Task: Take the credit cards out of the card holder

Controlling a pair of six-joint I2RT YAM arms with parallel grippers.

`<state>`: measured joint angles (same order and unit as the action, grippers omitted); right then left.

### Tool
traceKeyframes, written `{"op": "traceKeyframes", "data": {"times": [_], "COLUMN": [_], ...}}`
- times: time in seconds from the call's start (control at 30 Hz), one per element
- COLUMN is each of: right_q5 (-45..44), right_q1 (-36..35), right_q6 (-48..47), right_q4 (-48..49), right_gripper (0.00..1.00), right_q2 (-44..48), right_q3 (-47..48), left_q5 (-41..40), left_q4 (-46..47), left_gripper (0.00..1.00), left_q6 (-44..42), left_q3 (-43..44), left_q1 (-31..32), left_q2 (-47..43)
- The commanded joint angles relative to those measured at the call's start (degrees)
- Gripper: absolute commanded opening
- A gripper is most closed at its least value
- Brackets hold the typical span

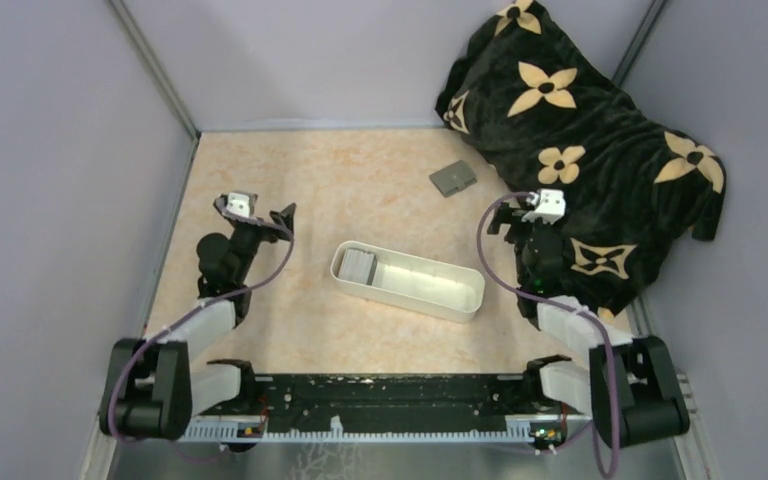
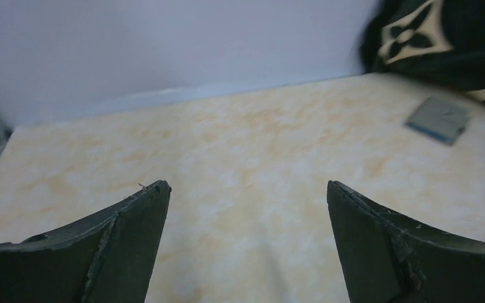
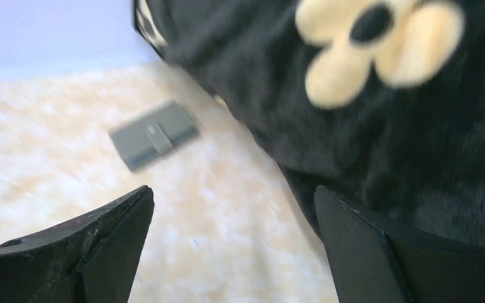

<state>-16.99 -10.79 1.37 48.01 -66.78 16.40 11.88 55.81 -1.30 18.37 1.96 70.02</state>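
Observation:
The card holder [image 1: 453, 178] is a small grey wallet lying shut on the marbled table, close to the edge of a black blanket. The left wrist view has it far off at the right [image 2: 441, 118]. In the right wrist view the card holder [image 3: 153, 134] lies ahead and to the left, a strap across its top. The credit cards show; they are stacked in the left end of the white tray. My left gripper [image 1: 285, 215] [image 2: 246, 186] hangs open over bare table at the left. My right gripper [image 1: 508, 224] [image 3: 233, 192] is open too, a short way right of and nearer than the wallet.
A long white tray [image 1: 430, 290] lies slantwise in the middle, the stack of cards [image 1: 358, 266] in its left end. The black blanket with cream flowers [image 1: 600, 150] [image 3: 385, 126] is heaped over the back right corner. Lilac walls close the table in.

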Motion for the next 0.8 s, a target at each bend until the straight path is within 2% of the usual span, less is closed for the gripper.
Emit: {"op": "traceKeyframes", "data": {"times": [0.0, 0.07, 0.1, 0.17, 0.2, 0.27, 0.4, 0.53, 0.6, 0.67, 0.7, 0.73, 0.77], "right_q5": [9.1, 16.7, 17.2, 12.5, 10.2, 7.2, 3.3, 3.2, 0.7, -3.0, -3.2, -3.2, -3.8], "right_q1": [-0.2, -0.6, -2.1, -5.2, -6.6, -8.9, -13.1, -14.4, -16.8, -20.4, -21.9, -23.2, -24.6], "right_q6": [11.9, 12.4, 12.0, 10.6, 9.7, 7.1, 2.3, -0.4, -2.1, -4.2, -5.7, -6.6, -7.0], "right_q4": [-16.8, -25.2, -31.2, -39.4, -42.7, -47.6, -57.4, -65.5, -68.1, -68.6, -68.5, -68.5, -68.8], "right_gripper": [0.99, 0.99, 0.99, 0.99, 0.99, 0.99, 0.99, 0.99, 0.99, 0.97, 0.92, 0.80, 0.61], "right_q2": [7.5, 7.6, 7.6, 8.4, 9.3, 11.7, 15.1, 13.5, 11.4, 9.8, 9.2, 8.4, 7.5], "right_q3": [8.9, 14.6, 17.4, 21.8, 23.4, 26.2, 31.5, 36.2, 38.0, 38.6, 38.7, 38.8, 39.2], "left_q5": [-4.4, -8.4, -10.7, -12.0, -11.3, -11.8, -11.8, -7.0, -6.6, -7.3, -7.6, -7.8, -7.8], "left_q4": [-7.5, -11.4, -15.6, -27.8, -33.6, -39.9, -47.2, -53.7, -56.3, -57.2, -57.2, -57.2, -57.2], "left_gripper": [0.99, 0.99, 0.99, 0.99, 0.99, 0.99, 0.99, 0.99, 0.97, 0.89, 0.85, 0.82, 0.79], "left_q6": [4.4, 6.6, 12.1, 19.9, 20.7, 19.9, 20.4, 20.1, 19.8, 19.9, 20.0, 20.2, 20.2], "left_q3": [2.0, 4.1, 6.6, 12.3, 15.2, 17.9, 18.7, 20.0, 20.2, 19.6, 19.3, 19.1, 19.3], "left_q1": [11.2, 17.2, 19.4, 21.8, 22.6, 24.9, 25.4, 25.5, 25.9, 26.2, 26.4, 26.5, 26.6], "left_q2": [-7.9, -10.2, -11.2, -12.1, -12.0, -12.0, -14.3, -14.5, -14.2, -14.7, -15.0, -15.3, -15.5]}}
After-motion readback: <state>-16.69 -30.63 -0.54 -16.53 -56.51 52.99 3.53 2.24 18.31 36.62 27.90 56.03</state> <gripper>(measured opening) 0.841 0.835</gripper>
